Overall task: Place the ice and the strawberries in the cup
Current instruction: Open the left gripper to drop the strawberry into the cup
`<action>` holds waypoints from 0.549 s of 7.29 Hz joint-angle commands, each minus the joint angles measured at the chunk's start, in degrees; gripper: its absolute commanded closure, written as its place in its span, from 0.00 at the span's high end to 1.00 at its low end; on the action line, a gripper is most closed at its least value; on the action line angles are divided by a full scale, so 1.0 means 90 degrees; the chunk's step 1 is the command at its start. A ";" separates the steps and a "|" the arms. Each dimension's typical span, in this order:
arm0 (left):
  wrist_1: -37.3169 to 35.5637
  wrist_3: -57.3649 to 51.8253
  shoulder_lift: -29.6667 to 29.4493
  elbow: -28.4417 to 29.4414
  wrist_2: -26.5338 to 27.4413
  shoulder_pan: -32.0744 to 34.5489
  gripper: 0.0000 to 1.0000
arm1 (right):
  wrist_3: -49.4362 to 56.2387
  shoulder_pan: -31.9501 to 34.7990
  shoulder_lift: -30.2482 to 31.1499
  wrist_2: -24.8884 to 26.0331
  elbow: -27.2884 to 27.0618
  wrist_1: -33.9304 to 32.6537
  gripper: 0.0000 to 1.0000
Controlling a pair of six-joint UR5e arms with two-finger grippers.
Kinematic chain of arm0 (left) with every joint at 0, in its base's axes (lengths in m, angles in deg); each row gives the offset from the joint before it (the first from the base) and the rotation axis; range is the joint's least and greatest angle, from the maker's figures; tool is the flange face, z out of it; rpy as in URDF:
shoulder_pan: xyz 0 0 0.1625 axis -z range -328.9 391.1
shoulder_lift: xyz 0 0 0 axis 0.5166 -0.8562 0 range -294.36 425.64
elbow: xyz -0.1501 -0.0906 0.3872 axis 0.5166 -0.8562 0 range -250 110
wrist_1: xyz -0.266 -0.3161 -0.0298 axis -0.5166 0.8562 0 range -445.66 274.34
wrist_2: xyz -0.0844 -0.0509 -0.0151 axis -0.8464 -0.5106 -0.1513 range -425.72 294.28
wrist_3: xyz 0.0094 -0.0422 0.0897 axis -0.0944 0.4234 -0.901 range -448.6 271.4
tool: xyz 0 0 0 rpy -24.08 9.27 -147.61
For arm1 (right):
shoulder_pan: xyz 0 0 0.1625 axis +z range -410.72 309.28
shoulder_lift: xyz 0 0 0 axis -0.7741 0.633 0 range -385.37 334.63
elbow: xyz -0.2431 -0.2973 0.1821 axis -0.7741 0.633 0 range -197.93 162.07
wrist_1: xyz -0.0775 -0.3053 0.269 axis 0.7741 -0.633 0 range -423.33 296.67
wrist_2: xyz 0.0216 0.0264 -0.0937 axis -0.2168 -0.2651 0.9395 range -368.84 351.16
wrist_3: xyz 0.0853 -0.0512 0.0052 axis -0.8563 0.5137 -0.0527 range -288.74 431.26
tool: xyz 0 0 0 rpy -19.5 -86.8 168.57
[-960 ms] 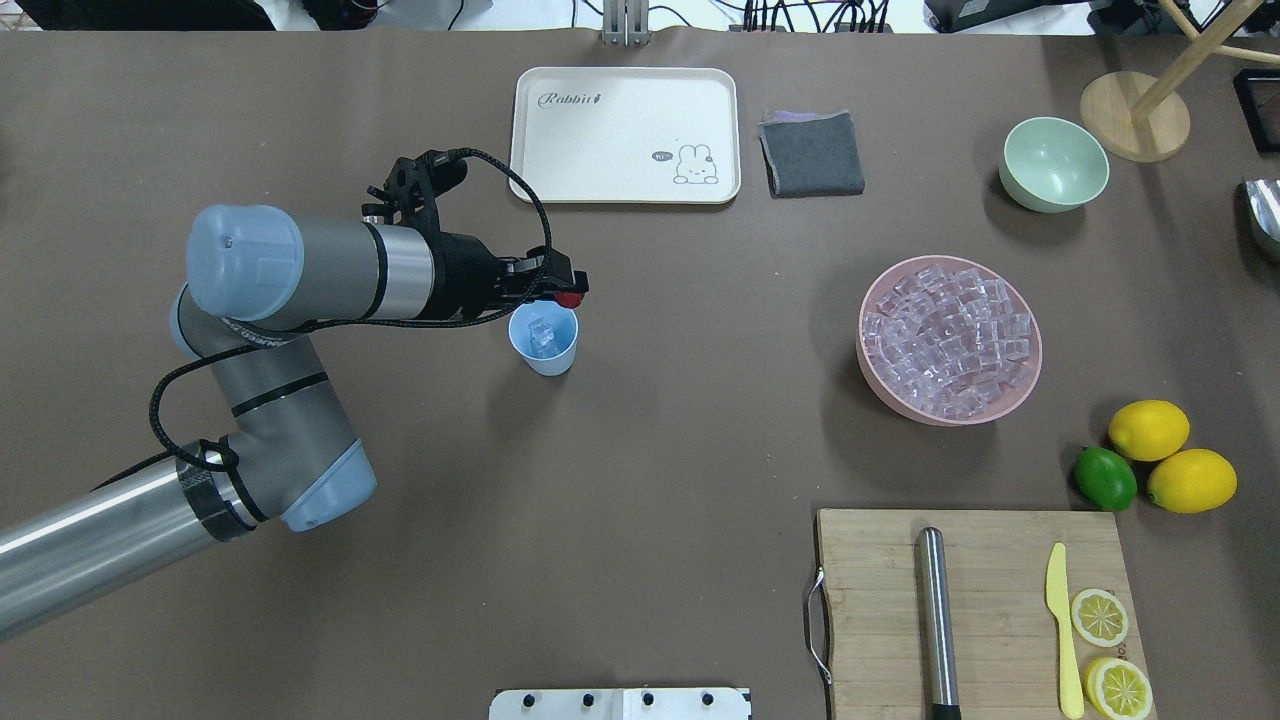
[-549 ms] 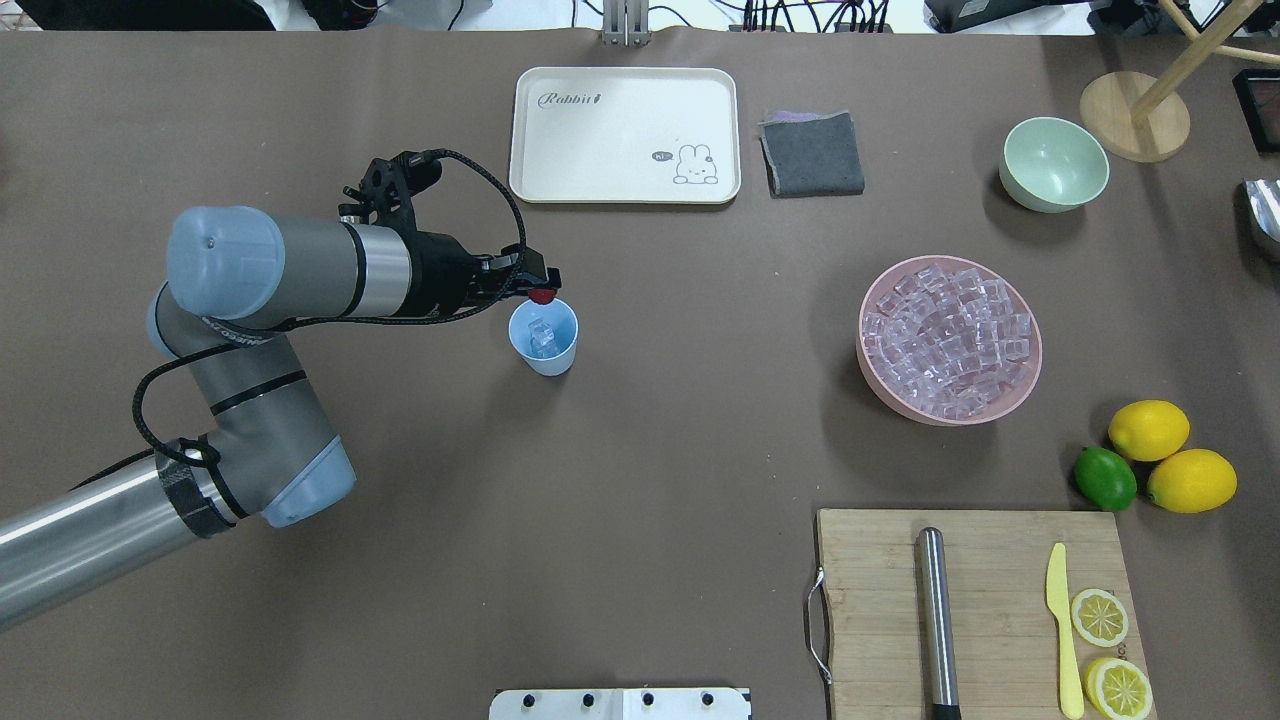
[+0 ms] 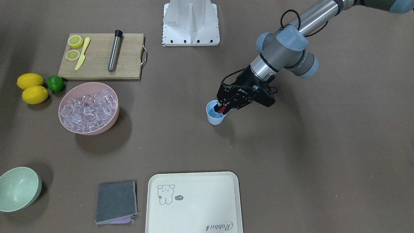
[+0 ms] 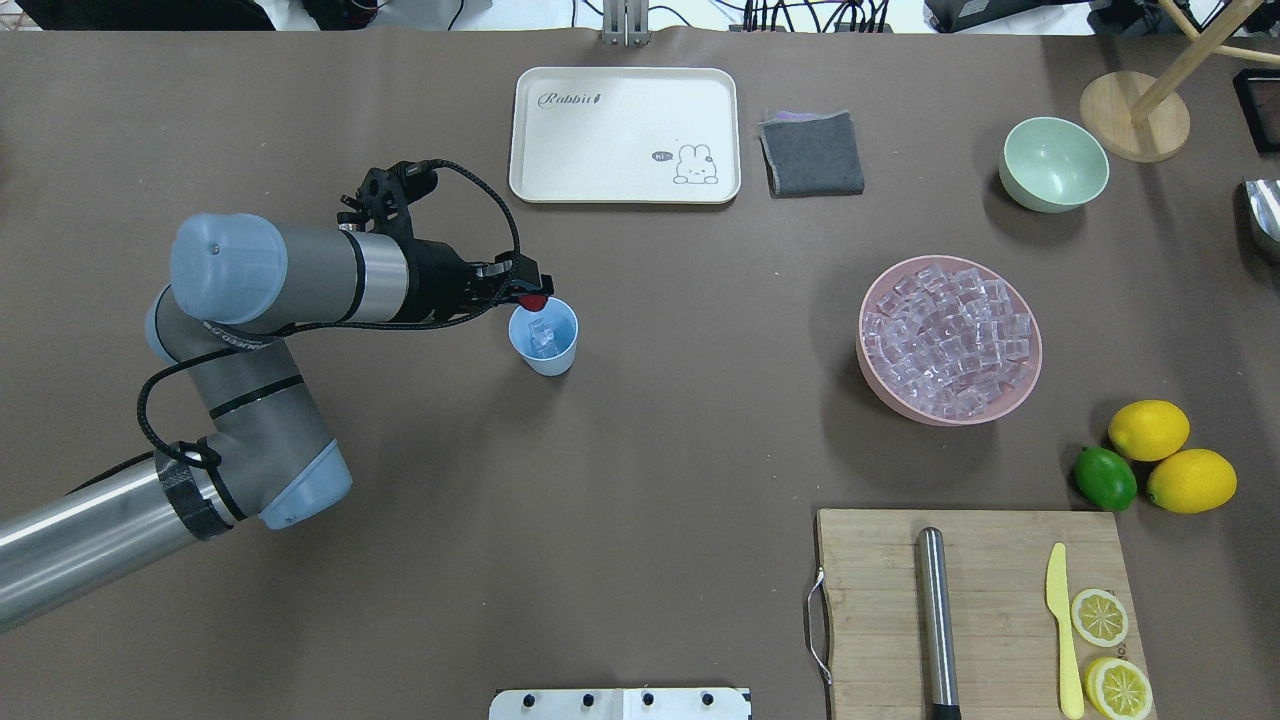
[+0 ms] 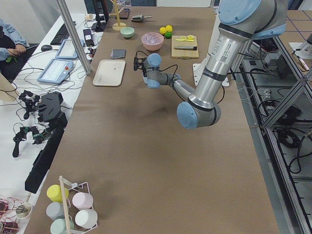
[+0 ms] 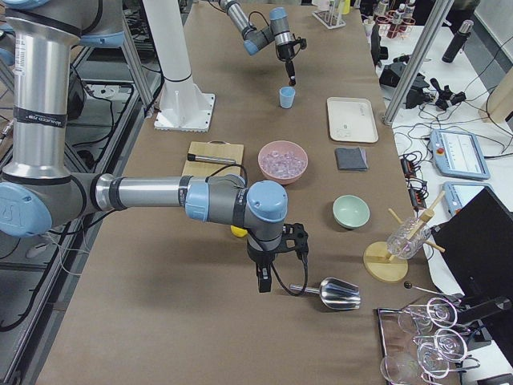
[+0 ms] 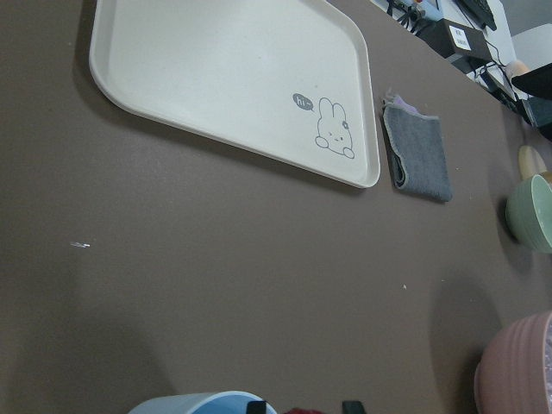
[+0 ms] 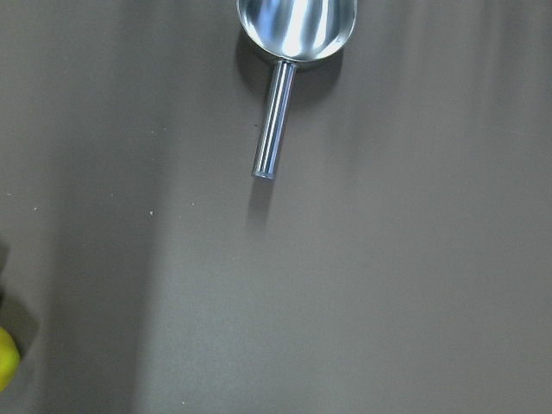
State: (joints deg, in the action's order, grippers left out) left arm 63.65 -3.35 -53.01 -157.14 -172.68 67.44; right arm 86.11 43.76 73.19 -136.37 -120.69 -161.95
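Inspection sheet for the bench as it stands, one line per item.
Surface: brown table, flat.
Job's things: cup upright with ice inside; strawberry above the cup's rim; more ice in pink bowl.
Clutter: tray, cloth, green bowl, board with muddler, knife, lemon slices; lemons, lime, scoop.
Grippers: left gripper opening around strawberry; right gripper above scoop handle, state unclear.
Cables: black cable looped over left wrist.
Surroundings: wooden stand; person at side desk.
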 commanded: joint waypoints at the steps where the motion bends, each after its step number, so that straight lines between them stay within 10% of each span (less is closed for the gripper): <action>1: 0.0001 0.0000 0.0010 0.0014 0.0000 -0.0005 0.98 | 0.0000 0.0000 -0.0004 -0.0010 -0.0009 0.0000 0.99; 4: 0.0021 0.0000 0.0019 -0.0035 -0.0010 0.0024 0.98 | 0.0000 0.0000 0.0006 -0.0010 0.0001 0.0000 0.99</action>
State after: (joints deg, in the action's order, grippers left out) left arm 63.75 -3.35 -52.87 -157.22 -172.76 67.50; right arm 86.11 43.76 73.17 -136.40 -120.69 -161.95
